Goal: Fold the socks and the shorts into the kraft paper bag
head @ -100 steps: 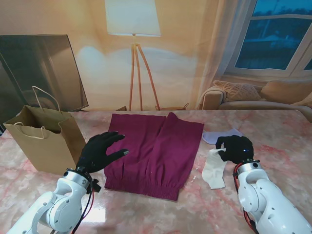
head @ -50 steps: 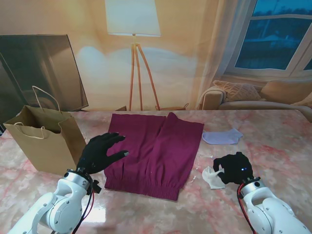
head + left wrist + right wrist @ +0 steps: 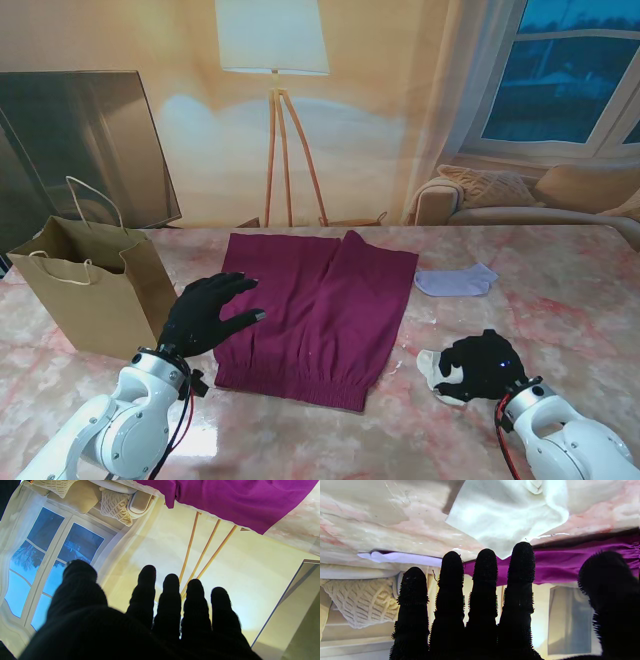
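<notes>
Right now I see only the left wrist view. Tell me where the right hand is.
Observer: The right hand lies with half-curled fingers over the white sock, right of the shorts.
Operator: Give me the other sock.
Observer: The lavender sock lies flat on the table, farther from me than the right hand.
Operator: Now the bag.
Observer: The kraft paper bag stands upright with its mouth open, left of the left hand.

The right hand [image 3: 482, 364] hides most of the white sock [image 3: 432, 365].
</notes>
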{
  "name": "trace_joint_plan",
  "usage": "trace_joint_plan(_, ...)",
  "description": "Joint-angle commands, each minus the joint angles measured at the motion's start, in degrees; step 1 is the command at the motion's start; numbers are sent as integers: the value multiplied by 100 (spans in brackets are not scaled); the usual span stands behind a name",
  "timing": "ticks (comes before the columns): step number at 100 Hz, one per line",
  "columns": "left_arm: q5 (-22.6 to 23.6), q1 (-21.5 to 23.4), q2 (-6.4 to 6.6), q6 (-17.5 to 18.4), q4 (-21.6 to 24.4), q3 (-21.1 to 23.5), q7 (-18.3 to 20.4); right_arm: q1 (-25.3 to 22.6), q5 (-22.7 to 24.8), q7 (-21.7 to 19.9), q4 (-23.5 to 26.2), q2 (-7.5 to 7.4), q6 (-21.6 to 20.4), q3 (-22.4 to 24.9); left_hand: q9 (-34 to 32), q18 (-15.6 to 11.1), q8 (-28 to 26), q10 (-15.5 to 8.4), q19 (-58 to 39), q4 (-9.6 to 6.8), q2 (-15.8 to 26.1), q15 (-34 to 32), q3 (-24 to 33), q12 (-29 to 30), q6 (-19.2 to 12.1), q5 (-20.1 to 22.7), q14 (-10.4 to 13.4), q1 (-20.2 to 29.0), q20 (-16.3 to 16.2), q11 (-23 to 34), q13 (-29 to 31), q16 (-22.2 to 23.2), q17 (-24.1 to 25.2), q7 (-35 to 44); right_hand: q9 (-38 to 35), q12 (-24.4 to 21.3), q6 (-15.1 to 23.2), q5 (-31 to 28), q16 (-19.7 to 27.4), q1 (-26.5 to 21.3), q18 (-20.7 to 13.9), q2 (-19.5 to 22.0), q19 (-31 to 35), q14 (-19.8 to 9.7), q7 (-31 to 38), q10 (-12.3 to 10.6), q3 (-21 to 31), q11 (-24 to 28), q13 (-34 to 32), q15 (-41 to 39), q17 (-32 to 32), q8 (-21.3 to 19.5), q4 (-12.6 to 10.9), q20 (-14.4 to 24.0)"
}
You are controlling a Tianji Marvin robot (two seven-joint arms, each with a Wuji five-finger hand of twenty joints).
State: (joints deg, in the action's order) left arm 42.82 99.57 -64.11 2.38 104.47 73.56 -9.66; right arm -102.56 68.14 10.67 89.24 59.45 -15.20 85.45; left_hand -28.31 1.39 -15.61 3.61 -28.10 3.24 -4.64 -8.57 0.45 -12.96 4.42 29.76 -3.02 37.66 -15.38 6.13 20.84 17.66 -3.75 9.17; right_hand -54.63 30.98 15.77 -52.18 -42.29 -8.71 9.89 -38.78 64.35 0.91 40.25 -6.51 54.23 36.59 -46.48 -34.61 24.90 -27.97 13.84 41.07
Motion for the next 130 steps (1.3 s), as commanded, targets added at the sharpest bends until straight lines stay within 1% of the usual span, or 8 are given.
trace_joint_plan(1,-15,-1,-2,14,10,-23,12,-44,-61,4,100,10,-31,-4,260,-94,-82,83,94,-283,225,137,-73,47,-45,-12,60,72,62,-140,-137,-45,53,-84,214,-99,48,-344,-163,140,32,382,-160,96,-72,71,-373,-163,219,106,-139,-49,-452,280)
trace_joint_plan(8,-27,-3,-2,13,10,-27,22,-71,-228,14,167,45,-42,13,264,-96,-83,91,96,-284,230,139,-71,47,-43,-12,55,72,63,-143,-143,-46,55,-84,213,-209,75,-402,-82,-111,54,568,-279,95,-82,107,-323,-295,286,249,-230,63,-617,275)
trace_joint_plan(22,-19,15,-4,18,18,-18,1,-86,-320,212,236,89,-5,19,251,-93,-88,86,98,-284,226,135,-68,43,-50,5,59,78,64,-138,-138,-45,53,-76,288,-342,503,335,268,-755,52,12,-665,-4,968,40,678,-433,343,681,-340,1357,11,112)
trace_joint_plan(42,-3,54,-2,14,41,14,1,7,-486,295,216,137,233,-13,257,-94,-89,86,105,-284,227,137,-67,41,-48,6,67,84,67,-142,-140,-46,58,-75,564,-422,-251,1065,398,-669,47,235,-713,-36,-691,16,1071,-519,181,811,-228,403,-782,5)
trace_joint_plan(70,-2,53,-2,24,34,12,-2,238,-333,-476,69,61,1018,-210,251,-98,-90,79,107,-284,224,135,-66,39,-46,10,68,92,68,-140,-133,-45,59,-74,1318,-635,-823,2010,517,-1464,-85,-662,-799,-89,-1120,110,1501,-441,327,980,-169,610,-487,-84)
trace_joint_plan(101,2,33,3,-12,17,-11,33,564,-373,-767,-385,35,1752,-690,245,-105,-90,73,131,-282,223,135,-68,38,-48,23,71,92,79,-135,-133,-45,82,-69,1884,791,-1287,2582,-412,-1073,-168,-1224,-832,-80,-1272,-39,1223,936,924,-58,-364,946,-256,-27)
trace_joint_plan(116,7,40,2,-27,19,-12,24,683,-448,-719,-633,31,1849,-912,243,-104,-92,67,142,-283,221,133,-67,39,-48,33,70,93,85,-134,-130,-45,75,-64,2155,1225,-996,2206,-708,-1024,-207,-1464,-699,-86,-953,-52,1312,1098,1346,-389,-402,601,-221,45)
trace_joint_plan(130,5,45,3,-28,27,0,33,782,-560,-397,-880,62,1953,-1101,244,-108,-91,65,143,-282,225,135,-69,42,-47,37,72,88,86,-134,-132,-46,72,-63,2569,1199,-94,1359,-480,-1182,-298,-1653,-377,-106,429,24,1504,988,1722,-317,-382,-1439,-221,235)
